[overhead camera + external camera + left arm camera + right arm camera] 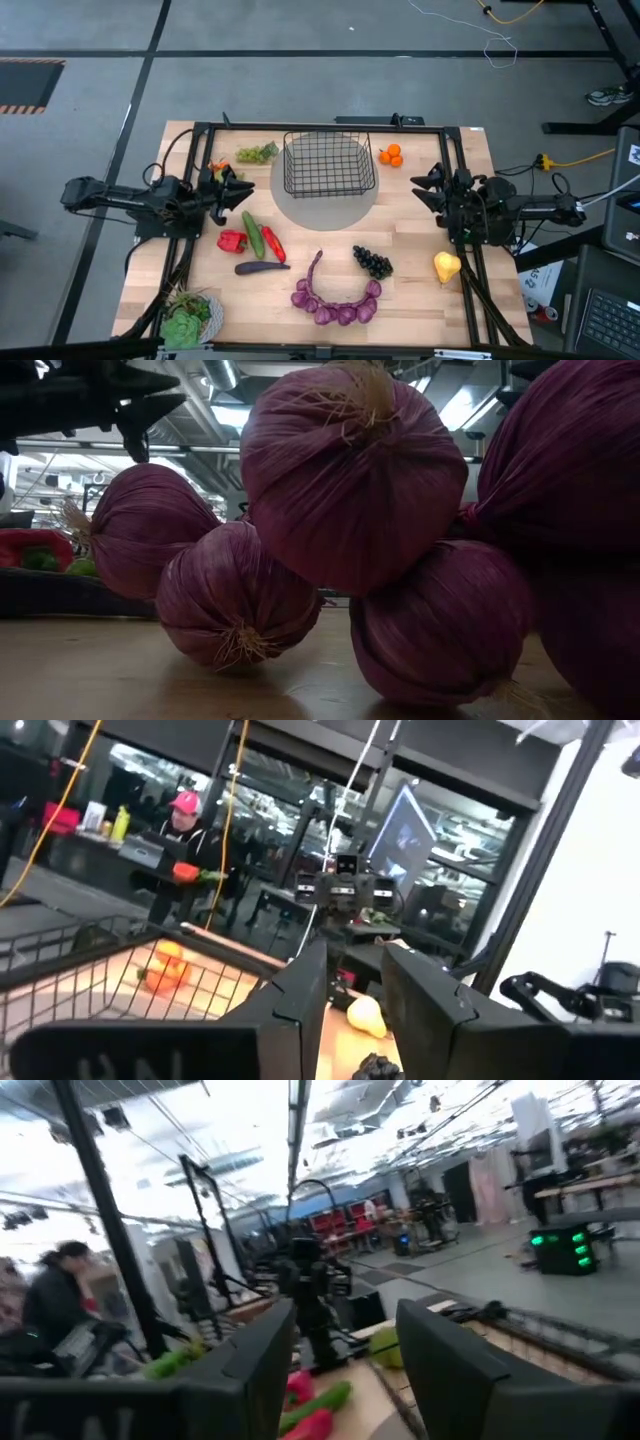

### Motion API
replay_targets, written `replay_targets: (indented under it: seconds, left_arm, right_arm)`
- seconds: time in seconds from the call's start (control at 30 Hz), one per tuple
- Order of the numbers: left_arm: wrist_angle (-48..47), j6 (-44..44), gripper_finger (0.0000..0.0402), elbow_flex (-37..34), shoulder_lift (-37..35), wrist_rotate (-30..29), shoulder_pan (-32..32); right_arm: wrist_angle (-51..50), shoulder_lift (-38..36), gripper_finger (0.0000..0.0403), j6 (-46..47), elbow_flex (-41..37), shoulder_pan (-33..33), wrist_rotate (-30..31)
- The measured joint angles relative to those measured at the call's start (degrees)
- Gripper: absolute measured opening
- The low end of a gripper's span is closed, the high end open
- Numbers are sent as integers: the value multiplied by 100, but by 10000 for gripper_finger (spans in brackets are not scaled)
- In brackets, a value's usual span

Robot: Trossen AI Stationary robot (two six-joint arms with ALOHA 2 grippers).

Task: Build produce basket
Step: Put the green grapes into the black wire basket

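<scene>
The black wire basket (328, 163) stands on a grey round mat at the table's far middle and holds nothing that I can see. Around it lie green grapes (256, 153), oranges (390, 155), a red pepper (232, 241), a cucumber (252, 234), an aubergine (261, 267), dark grapes (372, 262), a yellow pear (446, 267) and a purple string of bulbs (335, 298). The bulbs fill the low view (350, 470). My left gripper (240, 187) is open and empty, left of the basket. My right gripper (425, 188) is open and empty, right of the basket.
A plate of leafy greens (188, 320) sits at the near left corner. A black frame (330, 125) runs along the table's far and side edges. A person (185, 840) sits beyond the table. Bare wood lies between the basket and the dark grapes.
</scene>
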Motion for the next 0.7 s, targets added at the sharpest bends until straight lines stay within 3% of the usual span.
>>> replay_targets:
  seconds: [0.3, 0.47, 0.7]
  left_arm:
    - [767, 76, 94, 129, 777, 11, 0]
    - [836, 268, 94, 721, 1498, 125, -62]
    - [807, 947, 94, 1707, 2898, 644, -472]
  right_arm:
    - [-1512, 1102, 181, 144, 973, 0, 753]
    - [-2290, 1596, 181, 579, 1422, 0, 750]
    - [-2372, 1888, 181, 765, 1525, 0, 741]
